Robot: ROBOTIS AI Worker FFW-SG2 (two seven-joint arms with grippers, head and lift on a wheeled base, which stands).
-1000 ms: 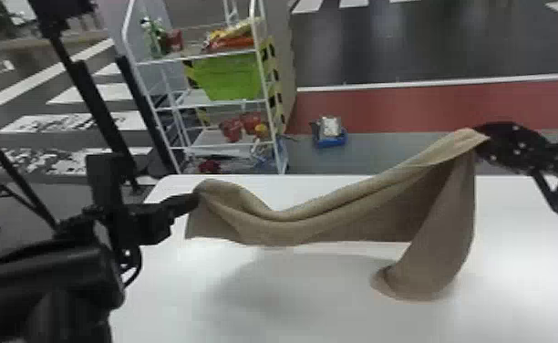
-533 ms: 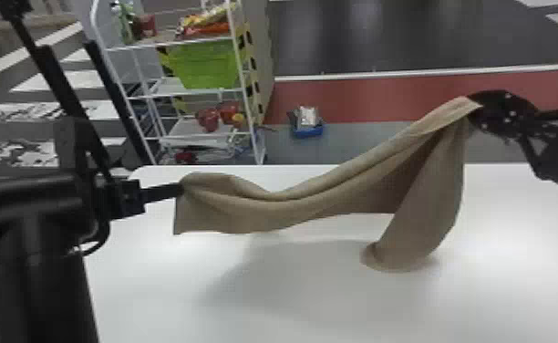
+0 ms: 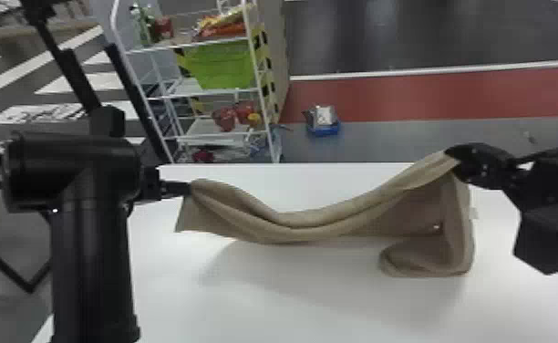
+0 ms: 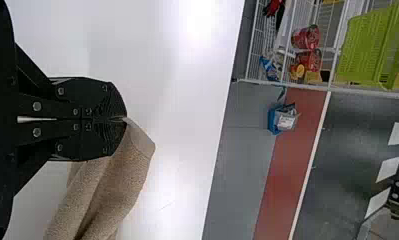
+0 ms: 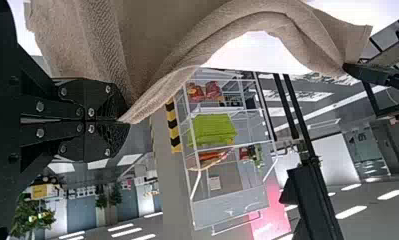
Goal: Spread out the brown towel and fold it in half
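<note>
Head view: the left gripper (image 3: 186, 188), left of center, and the right gripper (image 3: 455, 157), right of center, each pinch an end of the brown towel (image 3: 301, 230), which sags between them; white tabletop (image 3: 264, 310) stretches below it, its far edge running above the sag.

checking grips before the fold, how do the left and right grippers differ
Below the right gripper a long end of the brown towel drops and curls; below the left gripper only a short flap hangs. In the head view, the right gripper sits higher than the left gripper. Both pinch the towel.
</note>
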